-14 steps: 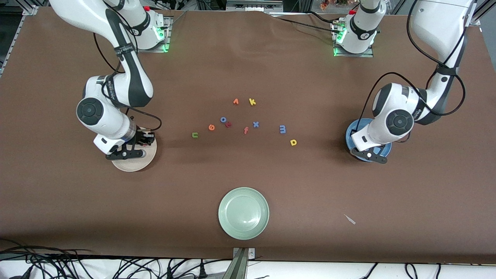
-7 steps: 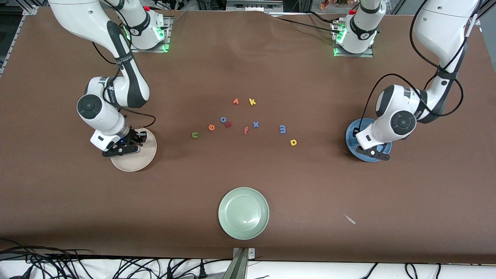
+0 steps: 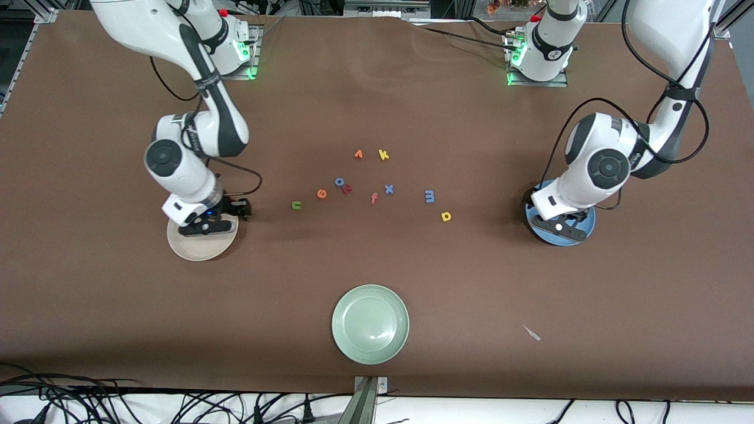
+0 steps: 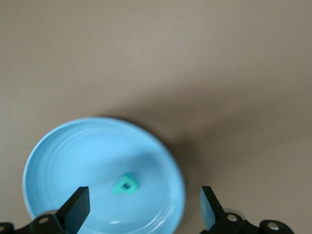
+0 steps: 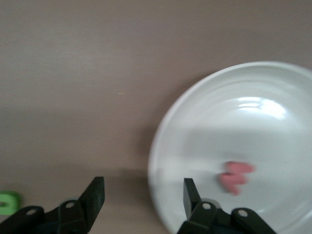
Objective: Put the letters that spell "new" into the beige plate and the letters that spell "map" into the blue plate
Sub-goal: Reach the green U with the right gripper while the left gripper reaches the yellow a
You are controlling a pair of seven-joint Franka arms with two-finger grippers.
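**So far, one letter in each plate**

Under the open, empty left gripper (image 4: 141, 207), the round blue plate (image 4: 58, 156) holds the teal foam "a" (image 4: 126, 185). Beside the open right gripper (image 5: 142, 197), the beige plate (image 5: 195, 126) holds the pinkish-red "w" (image 5: 235, 176). Ten letters remain.

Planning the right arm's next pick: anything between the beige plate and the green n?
Nothing; bare tabletop between the beige plate and green n, in the front view.

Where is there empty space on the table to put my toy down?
There is bare brown table between the beige plate and the pale green plate, and more between the pale green plate and the blue plate. The middle is crowded with little foam letters, and a gripper hangs over each side plate.
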